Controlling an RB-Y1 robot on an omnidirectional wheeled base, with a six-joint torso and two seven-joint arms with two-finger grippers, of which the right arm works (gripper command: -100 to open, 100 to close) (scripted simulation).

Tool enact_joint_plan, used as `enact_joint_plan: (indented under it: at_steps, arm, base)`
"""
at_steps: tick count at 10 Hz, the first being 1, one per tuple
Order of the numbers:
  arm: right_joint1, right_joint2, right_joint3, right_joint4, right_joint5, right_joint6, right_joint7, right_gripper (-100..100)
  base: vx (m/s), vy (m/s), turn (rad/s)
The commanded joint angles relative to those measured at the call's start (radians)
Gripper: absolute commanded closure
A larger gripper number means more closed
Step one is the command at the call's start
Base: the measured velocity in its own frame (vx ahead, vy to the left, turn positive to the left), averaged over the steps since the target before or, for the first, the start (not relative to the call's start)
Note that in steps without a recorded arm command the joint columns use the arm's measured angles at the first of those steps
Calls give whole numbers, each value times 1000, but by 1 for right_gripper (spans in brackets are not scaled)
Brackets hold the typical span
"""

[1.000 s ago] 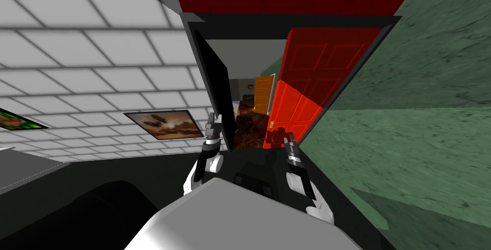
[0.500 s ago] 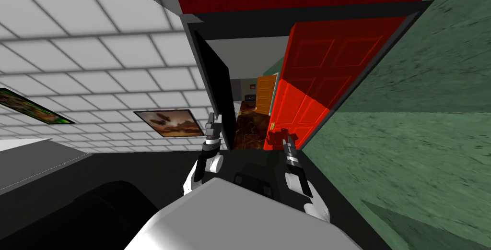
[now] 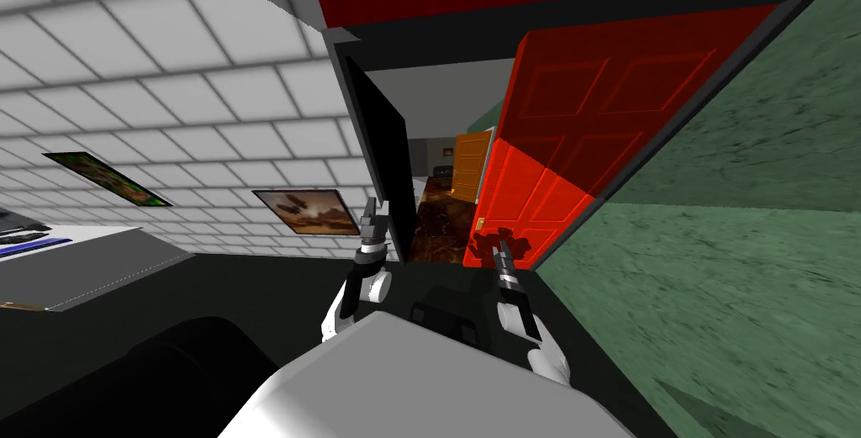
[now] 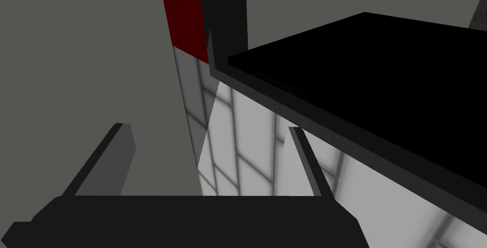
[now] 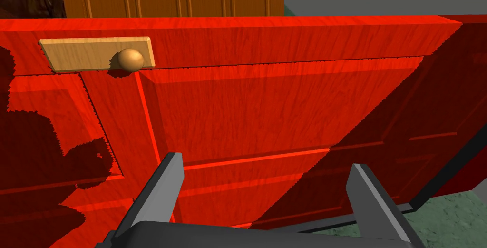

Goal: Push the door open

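Red door (image 5: 266, 107) near spread right end effector (image 5: 265, 162)

Red wood-grain door (image 5: 247, 112), pale wooden knob (image 5: 131, 60)

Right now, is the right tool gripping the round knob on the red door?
No, the right tool stands open facing the red door, with the round knob well apart from its fingers.

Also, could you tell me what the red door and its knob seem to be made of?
The red door looks like stained or painted wood: grain streaks run across its raised panels. The knob is pale and matte, probably wood like its backplate.
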Motion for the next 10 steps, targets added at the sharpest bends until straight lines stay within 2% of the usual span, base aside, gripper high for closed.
enact_joint_plan:
  at_steps: [1,2,3,7,8,9,10]
  arm:
    - [-21,-2,0,49,-1,-2,0,-100]
    - [-35,-2,0,81,-2,-6,0,-100]
    - [-35,-2,0,82,-2,-6,0,-100]
    - [-86,-4,0,207,-5,-21,1,-100]
    - [-97,-4,0,231,-5,-25,2,-100]
    - [-97,-4,0,236,-5,-25,2,-100]
    - [-109,-4,0,266,-6,-28,2,-100]
  base:
    - [62,-124,114]
    - [70,-111,127]
    - [49,-66,30]
    - [44,-75,109]
    - [62,-110,111]
    - [45,-71,22]
    - [29,-50,63]
